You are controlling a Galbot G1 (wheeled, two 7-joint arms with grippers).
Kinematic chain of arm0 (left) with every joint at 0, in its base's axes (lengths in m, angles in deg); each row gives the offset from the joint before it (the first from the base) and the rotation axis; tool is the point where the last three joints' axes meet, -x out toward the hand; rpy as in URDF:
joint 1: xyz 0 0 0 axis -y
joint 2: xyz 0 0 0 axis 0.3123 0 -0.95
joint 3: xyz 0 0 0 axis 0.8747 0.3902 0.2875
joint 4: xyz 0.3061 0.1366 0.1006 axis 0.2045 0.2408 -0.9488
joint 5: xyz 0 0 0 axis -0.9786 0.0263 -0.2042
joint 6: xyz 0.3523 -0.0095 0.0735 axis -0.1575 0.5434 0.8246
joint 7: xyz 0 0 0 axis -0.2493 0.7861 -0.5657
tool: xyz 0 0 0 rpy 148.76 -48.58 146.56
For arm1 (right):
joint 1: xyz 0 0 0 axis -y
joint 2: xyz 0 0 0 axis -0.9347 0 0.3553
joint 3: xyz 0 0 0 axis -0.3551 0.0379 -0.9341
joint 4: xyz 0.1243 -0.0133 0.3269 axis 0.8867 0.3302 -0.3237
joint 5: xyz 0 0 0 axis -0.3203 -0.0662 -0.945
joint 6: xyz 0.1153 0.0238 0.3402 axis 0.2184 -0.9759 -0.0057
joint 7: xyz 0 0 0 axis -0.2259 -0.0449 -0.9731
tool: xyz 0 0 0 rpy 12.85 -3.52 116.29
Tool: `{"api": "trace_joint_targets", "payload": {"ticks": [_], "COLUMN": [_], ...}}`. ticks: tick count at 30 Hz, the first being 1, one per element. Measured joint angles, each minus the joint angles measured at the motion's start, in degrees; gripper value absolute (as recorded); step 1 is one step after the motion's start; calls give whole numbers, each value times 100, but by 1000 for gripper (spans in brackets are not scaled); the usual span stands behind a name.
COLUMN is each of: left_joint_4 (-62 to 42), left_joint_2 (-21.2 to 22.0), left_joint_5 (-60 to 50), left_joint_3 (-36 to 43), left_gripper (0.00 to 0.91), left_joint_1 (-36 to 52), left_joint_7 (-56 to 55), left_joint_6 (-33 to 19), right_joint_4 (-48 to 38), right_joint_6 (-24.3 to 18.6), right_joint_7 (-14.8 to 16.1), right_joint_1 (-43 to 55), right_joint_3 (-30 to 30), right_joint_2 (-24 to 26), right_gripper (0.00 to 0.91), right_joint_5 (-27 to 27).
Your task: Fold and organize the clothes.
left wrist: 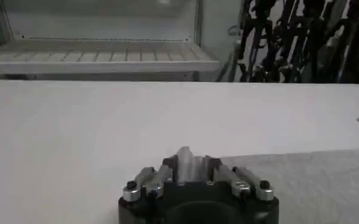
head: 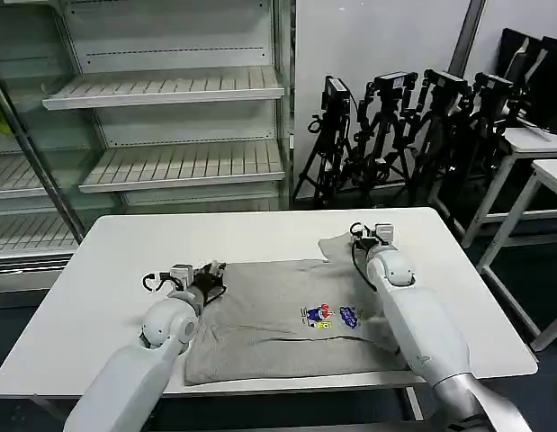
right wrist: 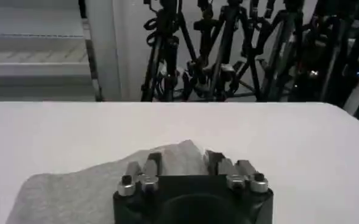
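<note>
Head view: T-shirt (head: 287, 328) lies flat on the white table (head: 107, 270), spread from centre toward 6 o'clock, with its multicolour chest print (head: 330, 316) facing up.
Left gripper: left gripper (head: 209, 280) sits at the shirt's 9 o'clock edge, by its far corner; I cannot tell from here whether cloth is between the fingers.
Right gripper: right gripper (head: 366, 236) sits at roughly 1 o'clock of the shirt, over a small raised flap of fabric at that far corner.
Left wrist view: left gripper (left wrist: 191, 164) has its fingers drawn close together, with a pale ridge between them that reads as pinched fabric; grey cloth lies alongside on the table.
Right wrist view: right gripper (right wrist: 180, 159) shows its jaws set narrowly, closed around a peaked fold of the T-shirt (right wrist: 75, 192), which bunches up beside it.
Risk, grip: both holds look shallow, at the very edge of the cloth; a fast lift could pull a corner free.
Risk, uneven motion: if one arm leads, the shirt would skew and the fold line would run crooked.
Risk, drag: cloth sliding toward 6 o'clock could go over the near table edge, since the hem already lies close to it.
Risk, right arm: its forearm lies over the shirt's right side and could snag the fabric when moving.
</note>
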Motion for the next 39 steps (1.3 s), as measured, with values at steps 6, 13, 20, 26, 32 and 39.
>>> {"api": "trace_joint_targets", "payload": {"ticks": [6, 13, 20, 26, 32, 39], "left_joint_4": [78, 194, 436, 765, 1194, 1770], "left_joint_2": [3, 11, -84, -228, -418, -704], "left_joint_5": [73, 175, 269, 340, 379, 453], "left_joint_3": [-40, -125, -265, -397, -562, -807], "left_gripper": [20, 20, 20, 20, 20, 20], "left_joint_1": [-65, -91, -119, -235, -453, -849], "left_joint_7": [48, 60, 47, 57, 105, 165], "left_joint_6": [2, 16, 11, 9, 8, 8], "right_joint_4": [112, 414, 994, 1638, 2391, 3318], "right_joint_6": [-17, -206, -412, -473, -480, -465], "right_joint_7": [-37, -83, -135, -184, -173, -147], "right_joint_1": [-69, -170, -280, -523, -956, -1622], "right_joint_3": [-71, -65, -176, -320, -515, -814], "right_joint_2": [-16, 25, 154, 310, 507, 812], "right_gripper": [0, 0, 0, 0, 0, 0], "right_joint_5": [-205, -307, -438, -529, -598, -650]}}
